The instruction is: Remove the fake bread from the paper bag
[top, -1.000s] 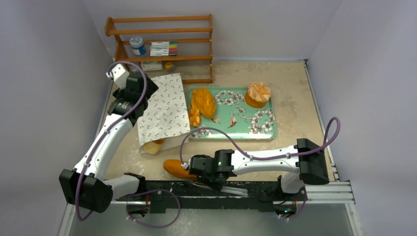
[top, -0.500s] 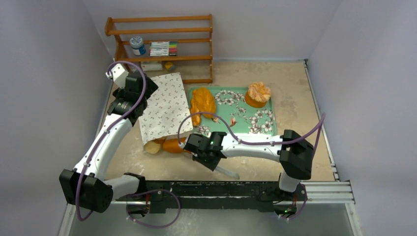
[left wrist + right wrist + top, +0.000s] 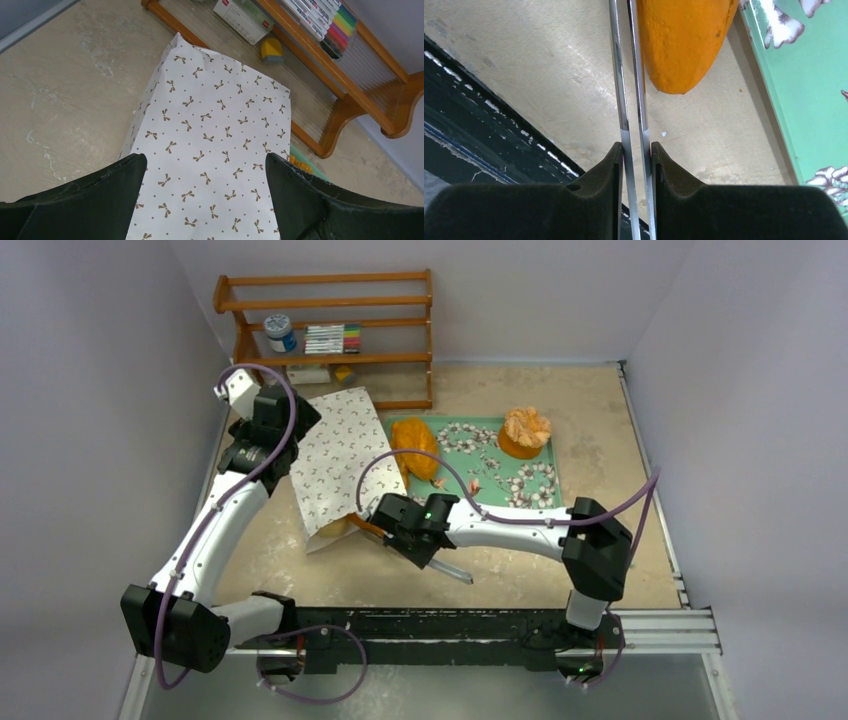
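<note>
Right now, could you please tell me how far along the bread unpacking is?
Done: a lumpy loaf and a ruffled pastry sit on the green tray. In hand: the right claw, shut on metal tongs, is beside the smooth loaf at the paper bag mouth. Remaining: whether more is inside is hidden; the left claw hovers open above it.

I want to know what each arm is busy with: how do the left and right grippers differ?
The left gripper stands wide open, nothing between its fingers; the right gripper is shut on metal tongs. The left gripper hangs over the paper bag; the right gripper sits by the bag's mouth, tongs alongside an orange loaf. Both have black fingers.
</note>
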You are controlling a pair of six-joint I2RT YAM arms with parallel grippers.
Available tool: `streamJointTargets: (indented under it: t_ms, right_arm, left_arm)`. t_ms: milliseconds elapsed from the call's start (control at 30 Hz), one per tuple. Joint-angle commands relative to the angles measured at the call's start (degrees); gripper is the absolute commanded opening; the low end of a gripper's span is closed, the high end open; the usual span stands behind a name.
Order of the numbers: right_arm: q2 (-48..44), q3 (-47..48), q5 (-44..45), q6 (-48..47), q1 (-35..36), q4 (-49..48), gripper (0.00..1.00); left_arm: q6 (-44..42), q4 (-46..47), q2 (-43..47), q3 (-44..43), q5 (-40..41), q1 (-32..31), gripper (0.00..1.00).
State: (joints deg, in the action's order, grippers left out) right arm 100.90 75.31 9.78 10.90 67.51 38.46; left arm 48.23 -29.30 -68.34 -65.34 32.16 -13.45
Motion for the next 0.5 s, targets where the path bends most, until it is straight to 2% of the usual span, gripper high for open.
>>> streamJointTargets:
  t_ms: [0, 267, 467]
  right_arm:
    - [-4.0, 3.6, 2.6, -0.5, 1.1, -1.6, 0.08]
    - [-7.8, 6.9, 3.2, 1.8, 6.3, 0.9, 0.11]
    - [-9.7, 6.0, 3.7, 3.9, 7.1, 2.3, 0.19]
  left_arm:
    - [-1.6, 2.6, 0.3, 0.0, 0.0, 0.7, 0.91]
    - [-1.4, 3.0, -0.6, -0.5, 0.2, 0.8, 0.91]
    - [-1.5, 2.8, -0.6, -0.8, 0.7, 0.8, 0.90]
